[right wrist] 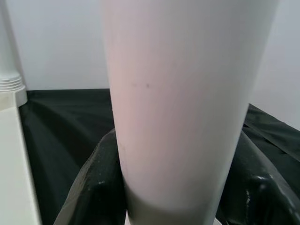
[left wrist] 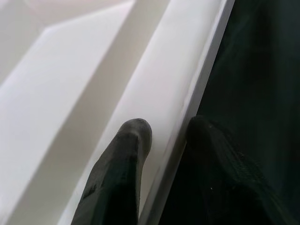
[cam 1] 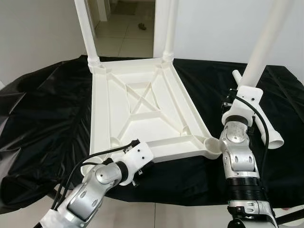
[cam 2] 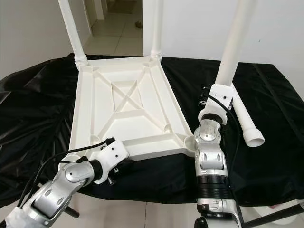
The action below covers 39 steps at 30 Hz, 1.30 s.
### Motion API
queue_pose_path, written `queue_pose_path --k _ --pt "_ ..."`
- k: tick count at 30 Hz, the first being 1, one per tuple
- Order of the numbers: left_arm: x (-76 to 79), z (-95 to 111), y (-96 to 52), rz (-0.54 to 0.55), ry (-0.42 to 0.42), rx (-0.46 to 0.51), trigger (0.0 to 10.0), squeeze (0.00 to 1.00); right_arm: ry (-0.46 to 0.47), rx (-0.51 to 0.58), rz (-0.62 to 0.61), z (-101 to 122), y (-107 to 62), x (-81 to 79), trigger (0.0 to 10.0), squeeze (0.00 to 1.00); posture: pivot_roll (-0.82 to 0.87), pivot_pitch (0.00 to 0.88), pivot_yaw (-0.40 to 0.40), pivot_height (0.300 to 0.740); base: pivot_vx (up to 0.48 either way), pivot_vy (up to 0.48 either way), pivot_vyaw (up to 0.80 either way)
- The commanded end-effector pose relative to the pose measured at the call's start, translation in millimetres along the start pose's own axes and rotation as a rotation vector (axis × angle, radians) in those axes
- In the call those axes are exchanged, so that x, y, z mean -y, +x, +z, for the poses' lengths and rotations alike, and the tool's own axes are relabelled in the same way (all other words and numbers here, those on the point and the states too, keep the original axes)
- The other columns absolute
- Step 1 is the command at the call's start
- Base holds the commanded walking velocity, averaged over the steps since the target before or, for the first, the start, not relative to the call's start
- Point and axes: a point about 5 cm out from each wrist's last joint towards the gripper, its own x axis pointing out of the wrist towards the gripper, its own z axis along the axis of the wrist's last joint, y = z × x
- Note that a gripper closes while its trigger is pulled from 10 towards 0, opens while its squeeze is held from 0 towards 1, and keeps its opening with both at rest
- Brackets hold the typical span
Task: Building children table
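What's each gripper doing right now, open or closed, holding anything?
Left gripper: open, astride the near rim of the upside-down tabletop.
Right gripper: closed around a white table leg, held upright.

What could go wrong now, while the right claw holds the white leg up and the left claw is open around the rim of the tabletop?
1. The held leg is long and tilted in the right claw; it may slip or swing before meeting the empty corner socket.
2. The left claw is open around the thin rim of the tabletop, so the top might shift on the glossy black cloth.
3. The loose leg beside the right arm could be knocked.
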Motion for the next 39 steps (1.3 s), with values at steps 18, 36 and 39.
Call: queue_pose_path --k 18,36,39 --pt "11.0 50 20.3 -0.041 0.01 0.156 10.0 0.0 -0.001 0.032 0.003 6 2.7 -0.1 10.0 0.0 0.04 0.059 -0.016 0.74 0.0 0.0 0.0" --pt "39.1 63 67.3 -0.127 -0.06 0.144 10.0 0.0 -0.006 0.04 -0.003 7 1.0 1.1 10.0 0.0 0.01 0.049 0.001 0.74 0.0 0.0 0.0" --pt "39.8 60 72.7 -0.129 -0.066 0.126 10.0 0.0 -0.007 0.04 -0.008 7 0.8 2.4 10.0 0.0 0.0 0.052 0.006 0.74 0.0 0.0 0.0"
